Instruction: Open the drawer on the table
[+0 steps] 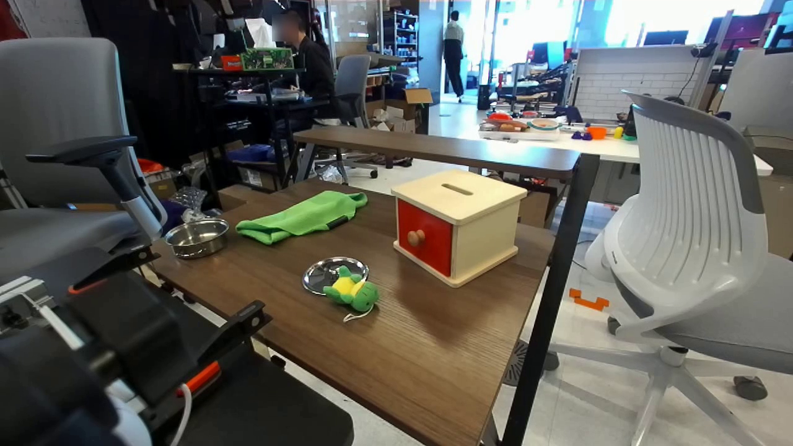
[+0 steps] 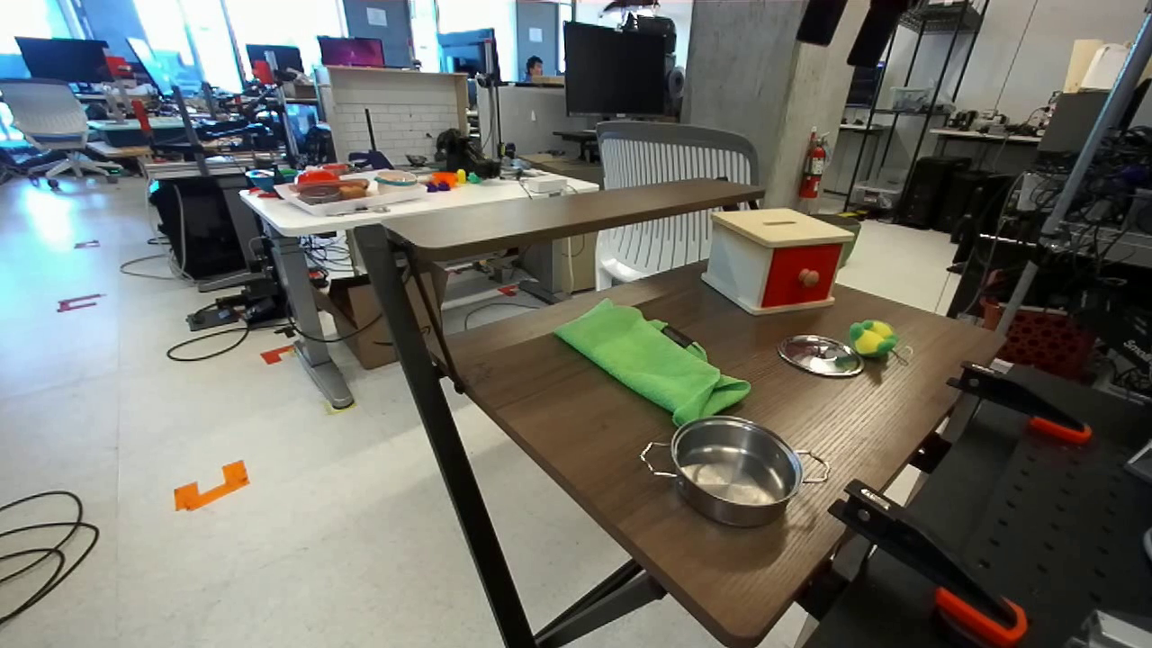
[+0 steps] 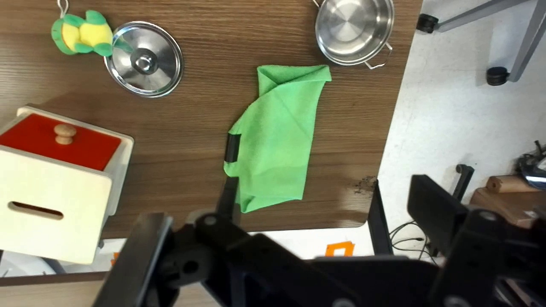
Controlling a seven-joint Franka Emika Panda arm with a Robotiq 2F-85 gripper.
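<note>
Currently, red-fronted drawer (image 1: 432, 244) sits closed in wooden box (image 1: 486, 244) on table (image 1: 421, 359). Toy (image 3: 83, 37), steel lid (image 3: 147, 62) in front of box; green cloth (image 3: 279, 140) apart from box, pot (image 2: 742, 513) farthest. Wrist view: pincer (image 3: 326, 189) spread wide, right of box.

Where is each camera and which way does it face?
An exterior view: raised, toy side, looking across the table; dark machinery, possibly the robot's, lower left.
An exterior view: raised, pot side, looking over the cloth; no arm recognizable.
Wrist view: above, facing down at the cloth; open gripper at bottom.
Both exterior views share the drawer, pot, cloth and toy.
</note>
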